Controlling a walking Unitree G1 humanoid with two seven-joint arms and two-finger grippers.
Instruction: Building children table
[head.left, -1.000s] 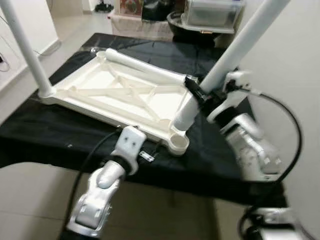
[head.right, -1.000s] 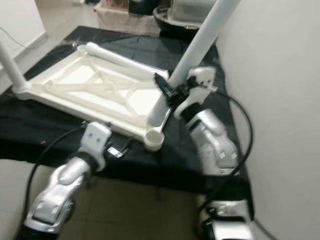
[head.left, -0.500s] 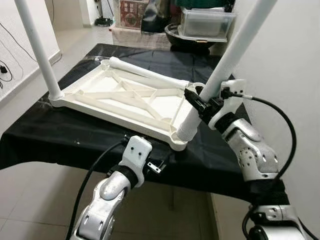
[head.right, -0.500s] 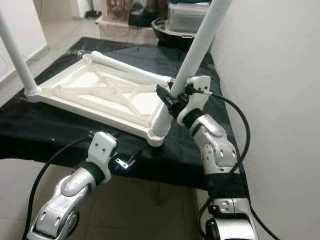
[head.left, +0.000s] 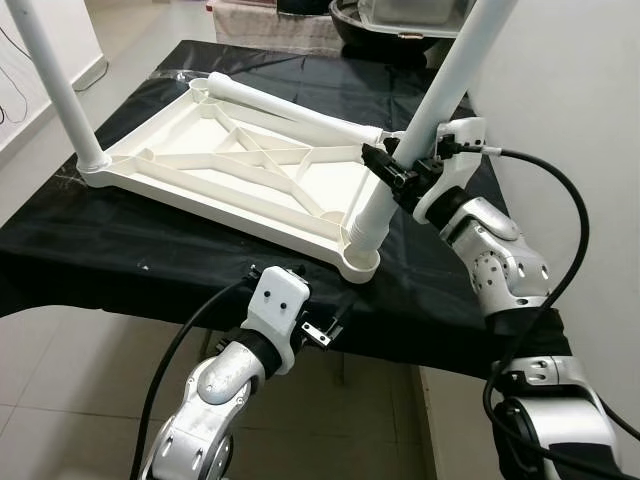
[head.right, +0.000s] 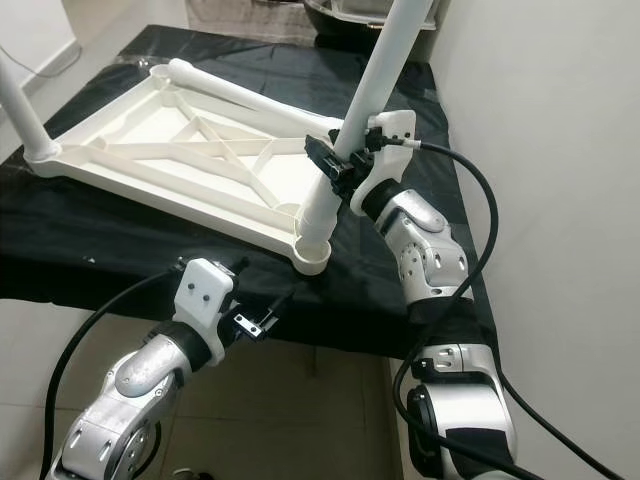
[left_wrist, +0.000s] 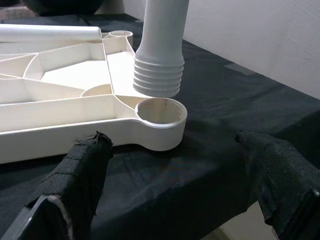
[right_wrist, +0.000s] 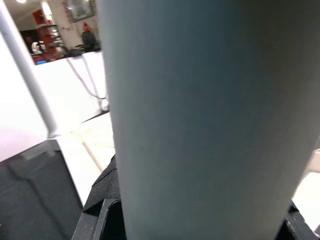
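Writing: none legible | right tool clamps white leg

Table leg runs past the top edge.

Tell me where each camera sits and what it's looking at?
Head eyes: look down on the tabletop; both arms show, right gripper holding the leg.
Left wrist: looks along open left gripper at the socket.
Right wrist: pressed against the leg.
Shared: leg end hanging just over the socket.
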